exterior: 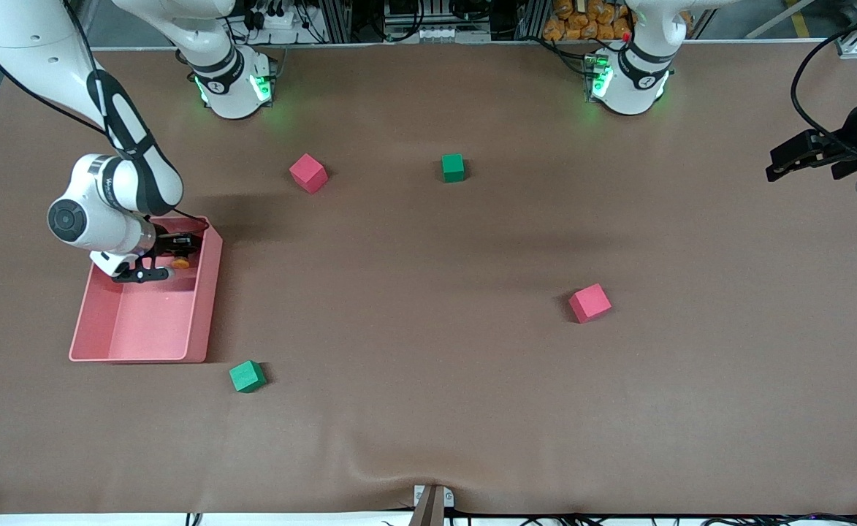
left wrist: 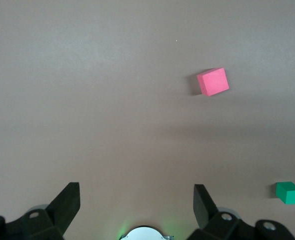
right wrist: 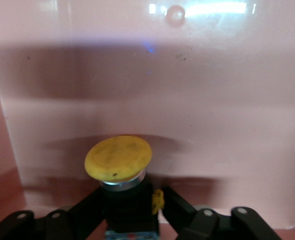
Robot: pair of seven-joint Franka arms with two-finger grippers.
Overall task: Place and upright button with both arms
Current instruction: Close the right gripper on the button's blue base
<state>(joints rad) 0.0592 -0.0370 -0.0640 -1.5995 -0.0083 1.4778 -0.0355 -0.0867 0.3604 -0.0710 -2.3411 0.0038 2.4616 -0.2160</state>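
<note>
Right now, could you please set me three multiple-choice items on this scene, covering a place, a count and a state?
1. Where is the button?
A. in the pink tray
B. on the bare table
C. on a green cube

2. How many cubes lie on the table?
A. two
B. four
C. six

3. How does the left gripper stand?
A. shut on a cube
B. shut on nothing
C. open and holding nothing

Answers:
1. A, the right gripper grips it by its body inside the tray.
2. B, two red and two green show in the front view.
3. C, its fingers stand wide apart over bare table.
</note>
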